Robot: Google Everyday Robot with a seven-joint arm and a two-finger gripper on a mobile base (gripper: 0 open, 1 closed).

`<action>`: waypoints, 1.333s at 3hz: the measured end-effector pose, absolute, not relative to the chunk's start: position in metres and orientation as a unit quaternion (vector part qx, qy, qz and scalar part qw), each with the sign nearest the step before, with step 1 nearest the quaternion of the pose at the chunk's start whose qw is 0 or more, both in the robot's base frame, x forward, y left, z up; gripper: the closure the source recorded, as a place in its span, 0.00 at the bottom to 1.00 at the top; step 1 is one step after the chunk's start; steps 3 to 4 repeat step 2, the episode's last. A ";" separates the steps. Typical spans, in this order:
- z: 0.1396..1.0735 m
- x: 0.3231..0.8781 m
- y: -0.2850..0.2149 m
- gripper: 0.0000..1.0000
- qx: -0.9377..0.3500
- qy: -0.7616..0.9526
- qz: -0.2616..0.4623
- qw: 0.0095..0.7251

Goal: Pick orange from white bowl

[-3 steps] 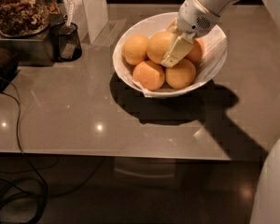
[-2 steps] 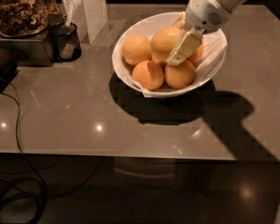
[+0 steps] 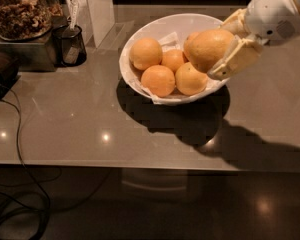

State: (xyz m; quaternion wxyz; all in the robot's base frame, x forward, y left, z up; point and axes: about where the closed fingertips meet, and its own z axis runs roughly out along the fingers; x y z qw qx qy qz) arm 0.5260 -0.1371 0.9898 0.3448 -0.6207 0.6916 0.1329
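Half done, by the look of it. Grips the orange (image 3: 206, 48) crosswise in the gripper (image 3: 221, 49), over the right-hand rim of the white bowl (image 3: 187, 19), toward the rear edge of the worktop (image 3: 90, 129) and a little right of its middle. Closes the fingers (image 3: 237, 58) onto the fruit's flanks, one in front and one behind, spread only as wide as the orange itself, with nothing else caught between them. Carries the orange above its neighbours and seemingly clear of them, though contact with the fruit just behind cannot be ruled out.

Shows five smaller round fruits (image 3: 158, 80) in the bowl, bedded on a crinkled white liner (image 3: 167, 38) and packed close enough to prop one another up. Hence, probably, the reach in from the right, toward the topmost and largest fruit.

Calls next for a steady lift up and away from the bowl, with grip enough to stop the smooth skin from rolling out between the pads. Risks otherwise a drop back into the pile, or a knock on the rim.

Stands well apart from the clutter at the rear left corner: a glass jar (image 3: 15, 9) of something brown, a dark cup (image 3: 70, 46) holding a utensil, and a black cable (image 3: 18, 134) trailing over the front edge near the left.
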 end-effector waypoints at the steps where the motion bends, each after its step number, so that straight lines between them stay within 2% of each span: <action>1: 0.994 0.494 -0.156 1.00 -0.592 0.706 0.116 0.371; 4: 0.993 0.491 -0.160 1.00 -0.588 0.709 0.115 0.372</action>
